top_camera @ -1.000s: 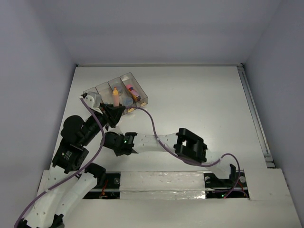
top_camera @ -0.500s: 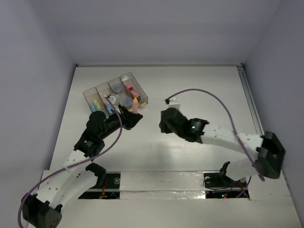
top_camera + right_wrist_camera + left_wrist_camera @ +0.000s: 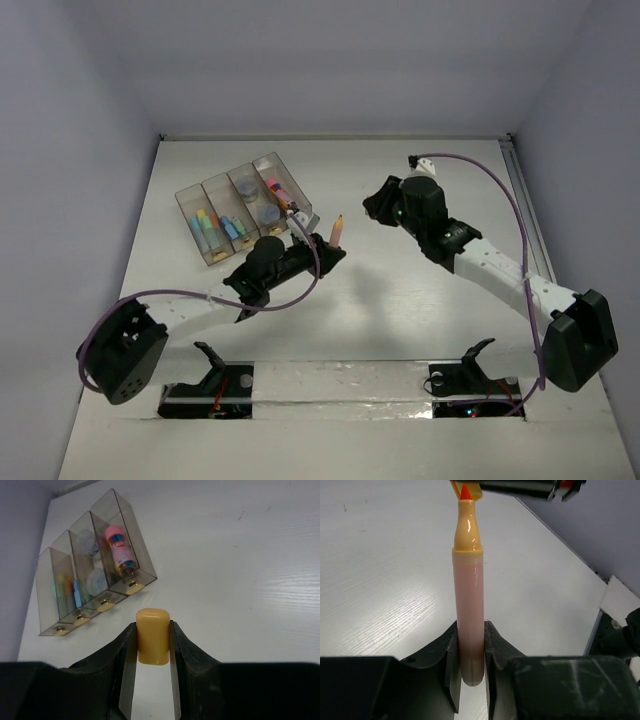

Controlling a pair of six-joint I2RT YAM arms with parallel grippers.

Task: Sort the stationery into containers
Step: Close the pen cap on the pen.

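My left gripper [image 3: 329, 249] is shut on an uncapped orange marker [image 3: 338, 230], held upright over the table just right of the containers, a smoky tray [image 3: 184, 201] with four compartments. The left wrist view shows the marker [image 3: 469, 580] clamped at its lower end between the jaws of the left gripper [image 3: 470, 650]. My right gripper [image 3: 376, 208] hovers further right, shut on a short yellow-orange cap [image 3: 153, 636]. In the tray [image 3: 139, 547] lie a pink marker [image 3: 119, 547], grey round pots [image 3: 95, 582] and blue pieces [image 3: 75, 591].
Grey walls close in the white table on three sides. A rail [image 3: 535, 240] runs along the table's right edge. A dark part of the other arm [image 3: 520, 486] shows just beyond the marker's tip. Cables loop off both wrists.
My left gripper has carried the orange marker rightward away from the tray. The right arm has swung from the near left to just right of the table's middle, and now holds the cap.
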